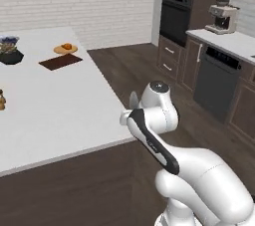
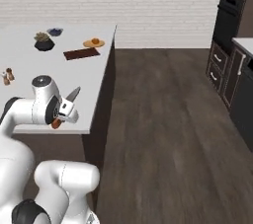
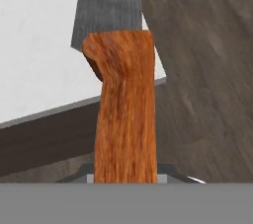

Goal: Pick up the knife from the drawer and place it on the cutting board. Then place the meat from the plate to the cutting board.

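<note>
**Desk:** Hand view first: what does the gripper (image 2: pixel 63 112) have?

**Photographer:** The jaws are clamped on the knife (image 3: pixel 123 114) by its orange-brown handle. The grey blade runs straight away from the hand, over the corner of the white island counter (image 1: pixel 55 105) and the wood floor.

**Desk:** And where does the knife need to go?

**Photographer:** To the cutting board (image 1: pixel 60 61), which lies flat at the far end of the counter, well apart from the hand. In the right base view the board (image 2: pixel 81 54) sits ahead and slightly right of the gripper, long side across the counter. The plate (image 2: pixel 94 43) with the meat (image 2: pixel 95 41) sits just beyond it. My read: a long forward carry comes next, the blade already pointing roughly that way.
</note>
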Controlling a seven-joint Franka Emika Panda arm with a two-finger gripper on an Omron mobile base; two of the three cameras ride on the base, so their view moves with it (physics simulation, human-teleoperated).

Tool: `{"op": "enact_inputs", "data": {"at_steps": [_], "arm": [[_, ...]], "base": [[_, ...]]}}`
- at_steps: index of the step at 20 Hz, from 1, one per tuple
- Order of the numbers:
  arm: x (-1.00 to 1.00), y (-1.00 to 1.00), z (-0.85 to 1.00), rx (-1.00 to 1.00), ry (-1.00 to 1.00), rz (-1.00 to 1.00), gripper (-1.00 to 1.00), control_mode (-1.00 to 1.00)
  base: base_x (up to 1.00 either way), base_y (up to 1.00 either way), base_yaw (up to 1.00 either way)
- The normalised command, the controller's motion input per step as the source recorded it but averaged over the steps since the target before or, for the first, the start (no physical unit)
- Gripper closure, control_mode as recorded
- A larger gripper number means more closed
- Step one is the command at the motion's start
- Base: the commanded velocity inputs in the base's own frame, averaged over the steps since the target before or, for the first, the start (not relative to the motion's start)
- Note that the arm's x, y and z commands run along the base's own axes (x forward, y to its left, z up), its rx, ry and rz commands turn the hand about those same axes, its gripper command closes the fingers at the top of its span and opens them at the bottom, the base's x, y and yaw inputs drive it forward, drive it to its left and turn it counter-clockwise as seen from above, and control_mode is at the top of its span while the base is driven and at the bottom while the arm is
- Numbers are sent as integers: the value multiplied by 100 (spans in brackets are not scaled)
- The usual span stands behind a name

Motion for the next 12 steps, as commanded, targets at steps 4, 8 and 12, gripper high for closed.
{"op": "enact_inputs", "data": {"at_steps": [4,8,12], "arm": [[0,0,0,0,0,0,100,100],[0,0,0,0,0,0,100,100],[0,0,0,0,0,0,100,100]], "base": [[14,-100,30],[22,-100,18],[82,-100,9]]}}
